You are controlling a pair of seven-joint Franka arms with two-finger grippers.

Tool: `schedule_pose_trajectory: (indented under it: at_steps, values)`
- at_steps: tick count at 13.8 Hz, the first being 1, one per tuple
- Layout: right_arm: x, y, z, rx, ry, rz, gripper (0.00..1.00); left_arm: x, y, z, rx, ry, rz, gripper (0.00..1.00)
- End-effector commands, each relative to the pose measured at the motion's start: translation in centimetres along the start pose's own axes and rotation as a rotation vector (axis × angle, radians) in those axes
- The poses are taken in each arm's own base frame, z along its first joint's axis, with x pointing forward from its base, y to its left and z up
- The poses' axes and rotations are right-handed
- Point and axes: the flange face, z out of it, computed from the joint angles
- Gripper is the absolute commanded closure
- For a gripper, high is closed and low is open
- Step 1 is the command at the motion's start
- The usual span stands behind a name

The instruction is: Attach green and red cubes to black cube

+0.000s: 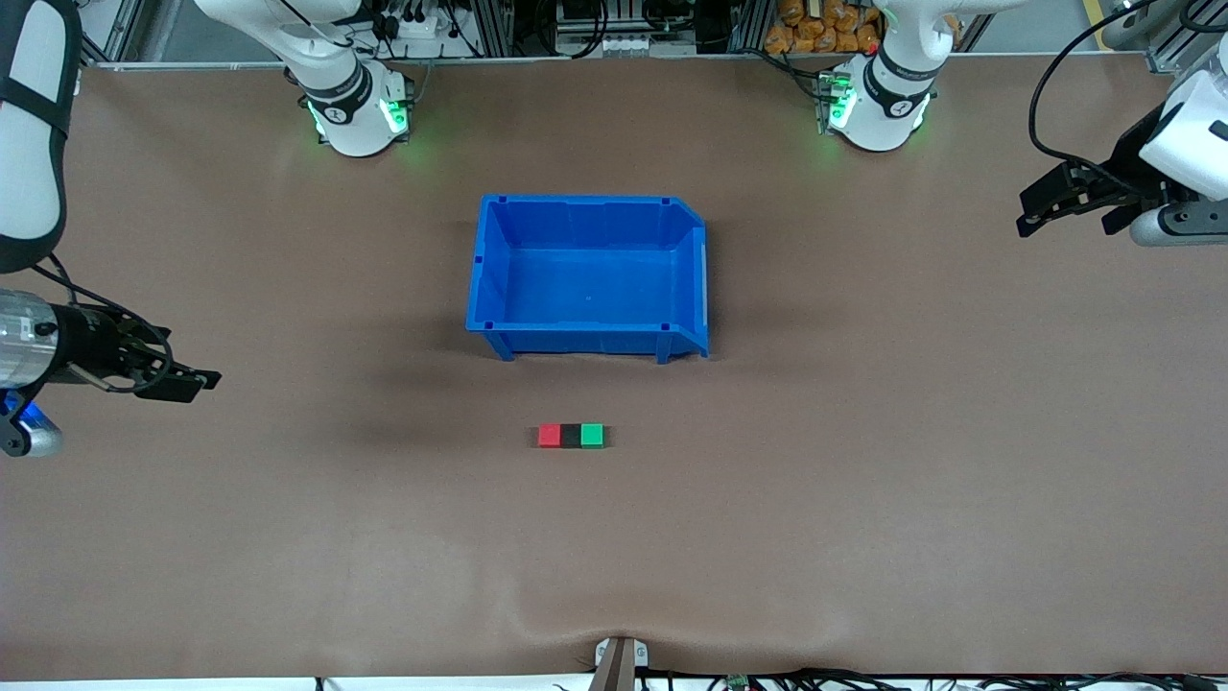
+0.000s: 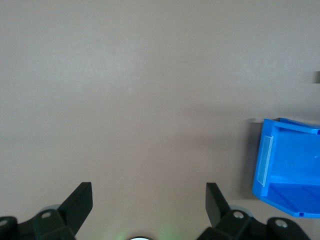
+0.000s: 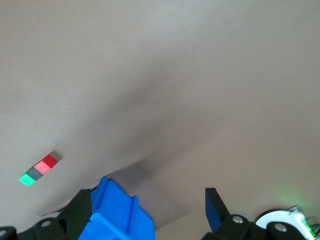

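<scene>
The red cube [image 1: 550, 436], the black cube [image 1: 572, 436] and the green cube [image 1: 593, 436] lie in one row on the table, touching, black in the middle, nearer to the front camera than the blue bin. The right wrist view shows the same row: green cube [image 3: 26, 179], black cube [image 3: 35, 173], red cube [image 3: 46, 164]. My right gripper [image 1: 192, 382] is open and empty above the table at the right arm's end. My left gripper [image 1: 1065, 216] is open and empty above the table at the left arm's end. Both are well away from the cubes.
A blue bin [image 1: 492, 288] stands mid-table, empty, farther from the front camera than the cubes. It also shows in the left wrist view [image 2: 290, 165] and the right wrist view [image 3: 115, 210]. Brown tabletop lies all around.
</scene>
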Motion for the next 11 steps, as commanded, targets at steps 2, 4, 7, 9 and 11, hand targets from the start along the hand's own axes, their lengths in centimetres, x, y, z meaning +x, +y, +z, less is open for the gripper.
schedule_pose_trajectory:
  at_steps: [2, 4, 7, 9, 11]
  values:
    - [-1.6, 1.4, -2.6, -0.005, 0.039, -0.064, 0.00, 0.1, 0.1, -0.4, -0.013, -0.001, 0.001, 0.00]
    - [-1.4, 2.0, -2.9, -0.046, 0.057, -0.146, 0.00, 0.1, 0.1, -0.4, -0.013, -0.001, 0.005, 0.00]
    - [-1.7, 4.4, -5.3, -0.043, 0.096, -0.267, 0.00, 0.1, 0.2, -0.5, -0.013, 0.001, 0.003, 0.00]
    - [-2.3, 5.3, -6.4, -0.046, 0.099, -0.368, 0.00, 0.1, 0.2, -0.5, -0.013, 0.001, 0.003, 0.00]
    - [-3.5, 5.9, -7.6, -0.045, 0.108, -0.416, 0.00, 0.1, 0.2, -0.4, -0.013, -0.001, 0.005, 0.00]
